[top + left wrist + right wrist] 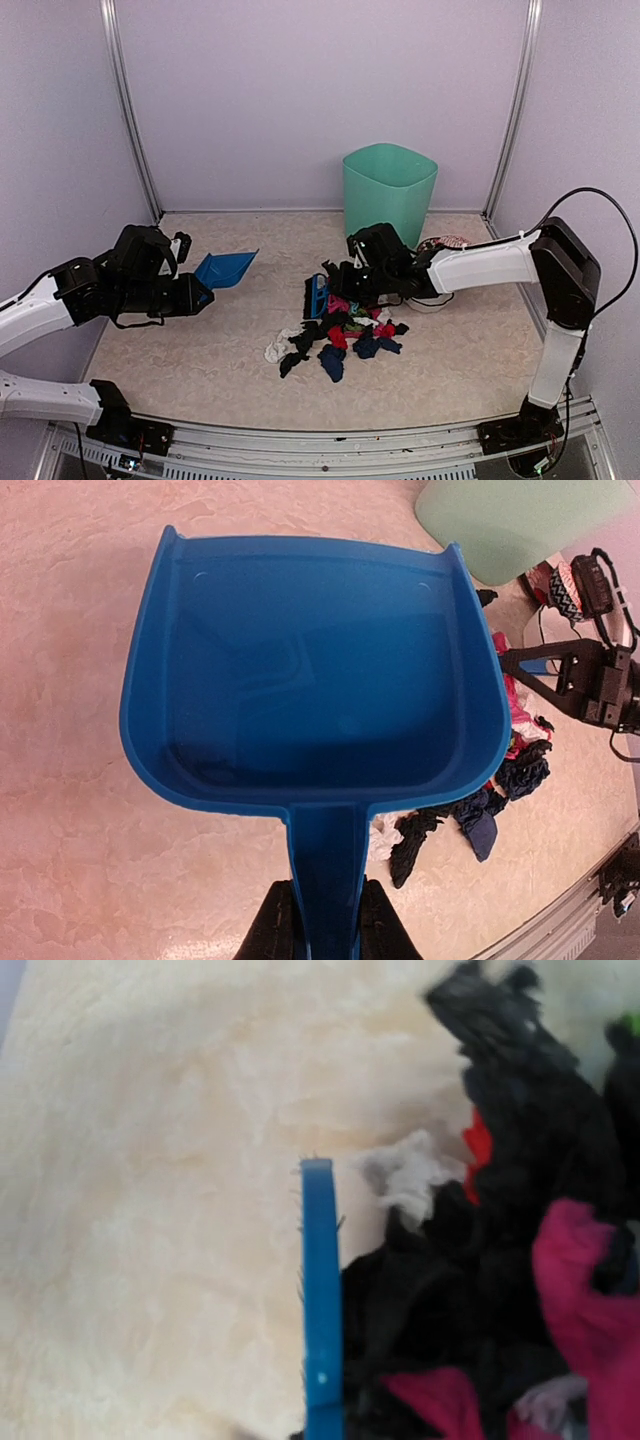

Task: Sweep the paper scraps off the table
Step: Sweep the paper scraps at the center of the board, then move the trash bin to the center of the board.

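The paper scraps (345,335), black, pink, red, white and dark blue, lie in a loose pile on the table (200,370) right of centre. My right gripper (340,280) is shut on a blue brush (316,296) that stands at the pile's far left edge. In the right wrist view the brush (321,1300) is edge-on with the scraps (520,1260) against its right side; my fingers are out of that view. My left gripper (320,932) is shut on the handle of a blue dustpan (320,670), held above the table left of the pile (480,825). The dustpan (225,268) is empty.
A green bin (388,190) stands at the back, behind the pile; it also shows in the left wrist view (520,520). A patterned bowl (442,243) sits behind my right arm. Walls close in the back and both sides. The metal front rim (330,440) runs along the near edge.
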